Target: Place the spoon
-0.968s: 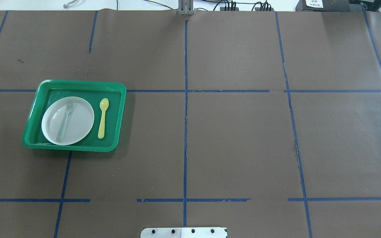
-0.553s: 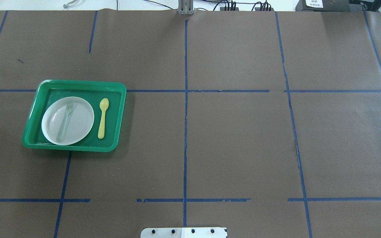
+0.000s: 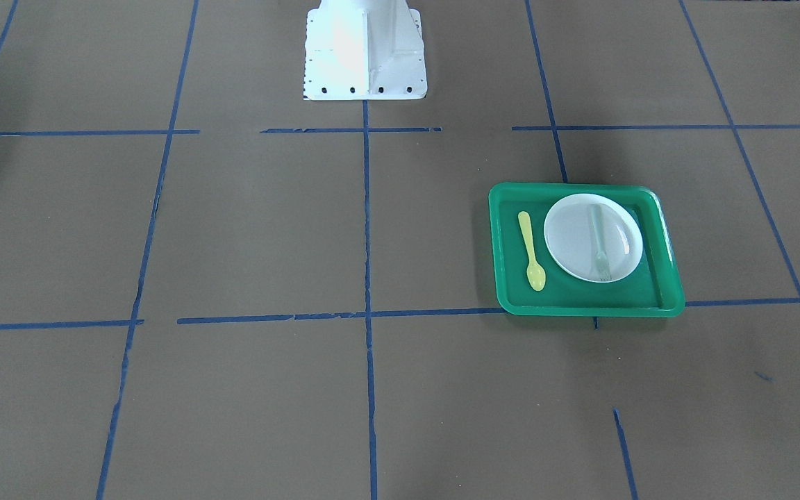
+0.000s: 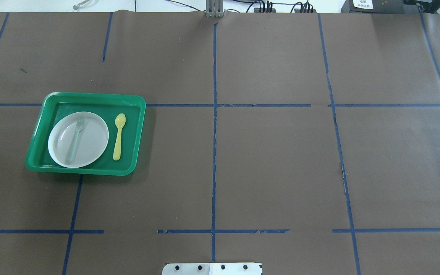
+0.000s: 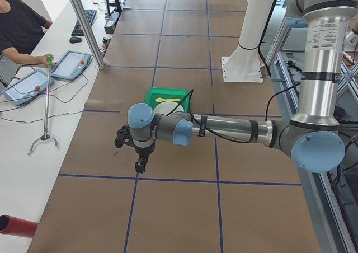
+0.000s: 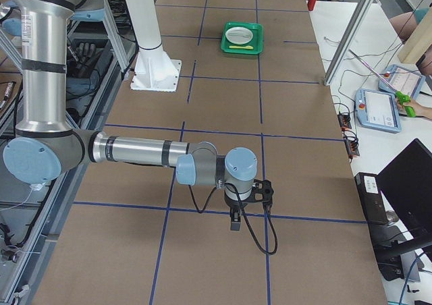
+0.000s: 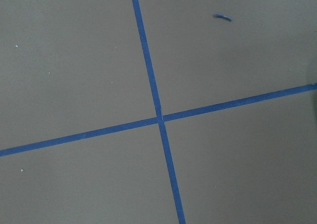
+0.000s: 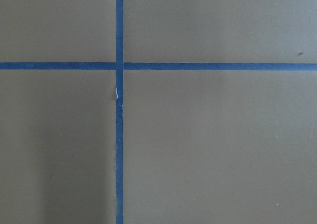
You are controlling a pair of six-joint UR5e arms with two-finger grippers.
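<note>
While both arms hang over the table [image 4: 273,164], well apart from it, and both the left gripper [image 5: 140,164] and the right gripper [image 6: 235,218] are parted, one green tray [image 4: 90,95] carries one white plate [image 4: 92,143], one fork [image 4: 75,139] on the plate and one spoon [image 4: 118,137] just beside it. The placing looks done, so the next move is to stay clear.

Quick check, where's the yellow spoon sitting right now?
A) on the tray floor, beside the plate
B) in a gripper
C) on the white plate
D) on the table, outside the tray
A: the spoon lies flat on the floor of the green tray, beside the white plate, which holds only the fork.
</note>
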